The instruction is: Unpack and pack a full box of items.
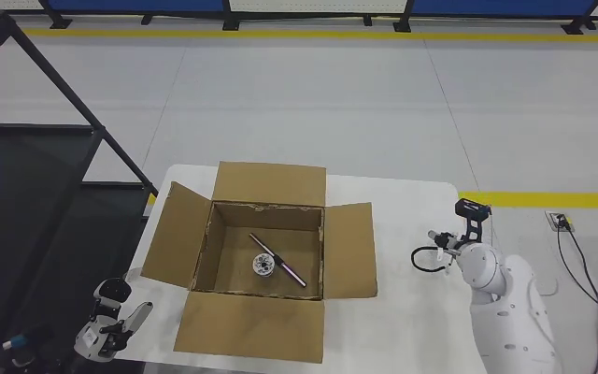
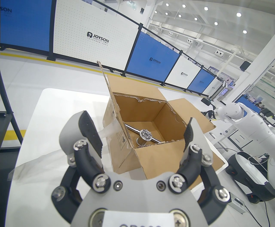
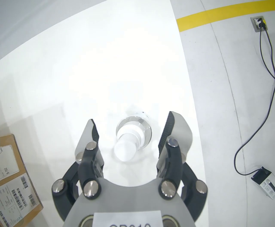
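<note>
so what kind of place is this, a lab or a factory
Probably a large industrial hall set up as a robot test area: blue and white panels fence off the floor, a yellow line runs along them, and ceiling lights hang high overhead.

The left gripper (image 2: 138, 120), fingers spread wide, hangs before the open cardboard box (image 2: 163, 116); inside the box lie a metal rod (image 2: 131, 127) and a round toothed metal part (image 2: 145, 135).

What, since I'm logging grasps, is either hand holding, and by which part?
Nothing is held. The left hand is open, facing the box; the right hand is open over a white-capped bottle, without touching it.
</note>
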Controlling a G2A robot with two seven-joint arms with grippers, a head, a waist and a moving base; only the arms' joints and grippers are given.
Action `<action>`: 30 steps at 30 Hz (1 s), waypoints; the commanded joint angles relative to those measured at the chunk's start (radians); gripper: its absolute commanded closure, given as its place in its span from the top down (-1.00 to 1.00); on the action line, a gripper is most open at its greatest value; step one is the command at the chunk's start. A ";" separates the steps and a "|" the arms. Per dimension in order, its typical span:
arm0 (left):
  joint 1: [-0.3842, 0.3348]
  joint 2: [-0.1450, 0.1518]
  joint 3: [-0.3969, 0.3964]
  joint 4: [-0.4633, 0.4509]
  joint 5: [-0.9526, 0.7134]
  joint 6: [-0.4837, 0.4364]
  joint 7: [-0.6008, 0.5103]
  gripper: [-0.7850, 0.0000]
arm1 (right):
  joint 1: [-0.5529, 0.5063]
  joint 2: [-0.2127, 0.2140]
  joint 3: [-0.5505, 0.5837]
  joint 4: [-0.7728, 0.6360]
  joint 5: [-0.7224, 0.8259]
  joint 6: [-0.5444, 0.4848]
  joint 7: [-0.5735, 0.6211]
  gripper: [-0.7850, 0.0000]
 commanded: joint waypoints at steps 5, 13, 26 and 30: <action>0.000 0.000 0.000 0.000 0.000 0.000 0.000 1.00 | -0.012 0.004 0.005 -0.050 0.039 -0.018 -0.037 -1.00; 0.000 0.000 0.000 0.000 0.000 0.000 0.000 1.00 | -0.133 -0.002 -0.060 -0.474 0.124 -0.036 -0.072 -1.00; 0.000 0.000 0.000 0.000 0.000 0.000 0.000 1.00 | -0.038 -0.032 -0.541 -0.588 0.135 -0.189 0.042 -1.00; 0.000 0.000 0.000 0.000 0.000 0.000 0.000 1.00 | 0.070 -0.060 -0.704 -0.418 0.127 -0.175 0.079 -1.00</action>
